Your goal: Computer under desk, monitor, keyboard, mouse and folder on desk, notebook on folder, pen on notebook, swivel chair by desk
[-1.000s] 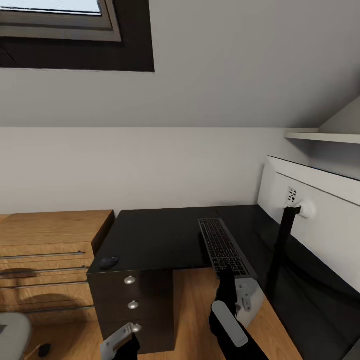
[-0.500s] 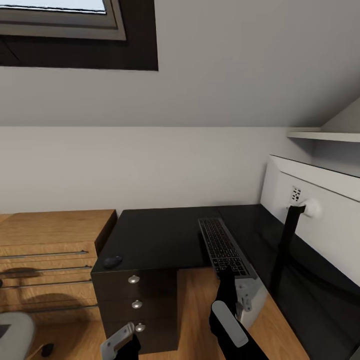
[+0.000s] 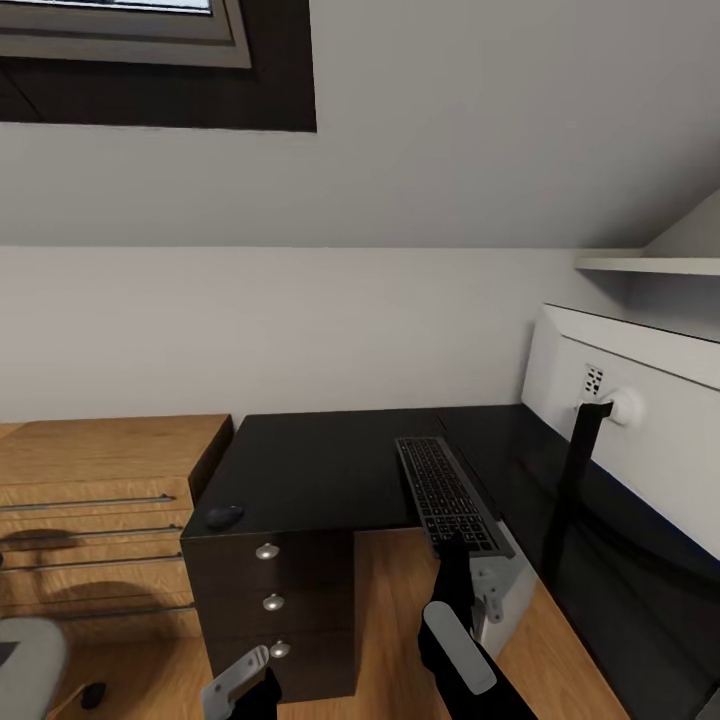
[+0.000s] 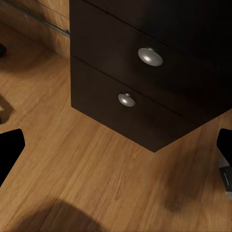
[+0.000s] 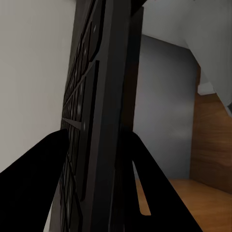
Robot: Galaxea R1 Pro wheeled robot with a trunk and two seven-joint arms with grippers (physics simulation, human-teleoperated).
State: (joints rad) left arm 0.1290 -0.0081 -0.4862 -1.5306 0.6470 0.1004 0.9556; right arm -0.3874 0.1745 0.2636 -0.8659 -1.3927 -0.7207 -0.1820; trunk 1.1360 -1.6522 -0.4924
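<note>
Right gripper (image 3: pixel 456 545) clamped on keyboard (image 3: pixel 442 491)

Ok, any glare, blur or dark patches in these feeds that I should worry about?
Head view: sharp, evenly lit; the glossy desk mirrors the monitor faintly. Left wrist view: soft shadows on the floor. Right wrist view: the keyboard sits very close, and the fingers are black silhouettes.

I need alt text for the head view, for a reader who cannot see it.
The right claw grips the near end of the keyboard, which is held just above the black desk beside the white-backed monitor. A small dark mouse sits at the desk's left corner above the drawers.
</note>
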